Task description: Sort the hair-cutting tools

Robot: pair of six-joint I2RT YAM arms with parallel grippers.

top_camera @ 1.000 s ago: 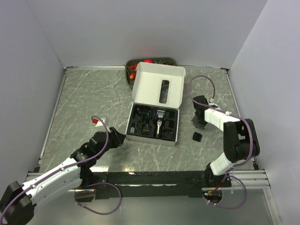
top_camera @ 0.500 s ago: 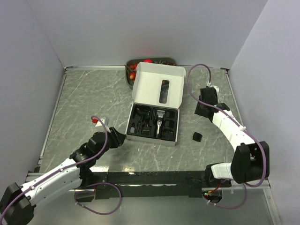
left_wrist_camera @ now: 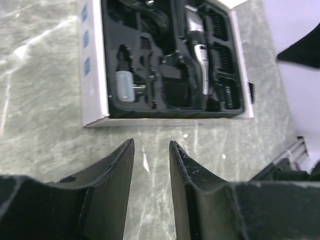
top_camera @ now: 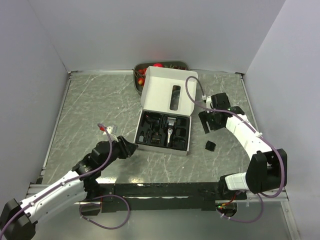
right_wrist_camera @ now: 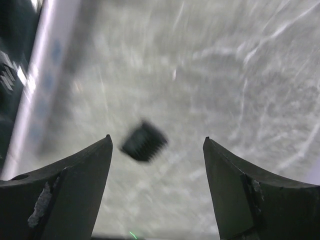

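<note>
An open white box (top_camera: 167,95) holds a black insert (top_camera: 164,131) with the hair-cutting tools in its slots, among them the slim black-and-silver clipper (top_camera: 170,128) (left_wrist_camera: 197,42) and several black comb guards (left_wrist_camera: 222,55). One small black comb guard (top_camera: 210,145) (right_wrist_camera: 144,141) lies loose on the table right of the box. My right gripper (top_camera: 205,123) (right_wrist_camera: 157,139) hovers above that guard, jaws wide open and empty. At the box's near left corner my left gripper (top_camera: 132,148) (left_wrist_camera: 151,143) stands open by a narrow gap, with only bare table between its fingers.
A grey tray of red and orange fruit (top_camera: 160,67) stands against the back wall behind the box lid. A small white piece with a red tip (top_camera: 106,130) holds the cable on my left gripper. Walls close in the marbled grey table (top_camera: 95,100) on three sides.
My right gripper has gone from shut to wide open while its arm swung back and then in towards the box's right side. The left arm crept slightly nearer the box.
</note>
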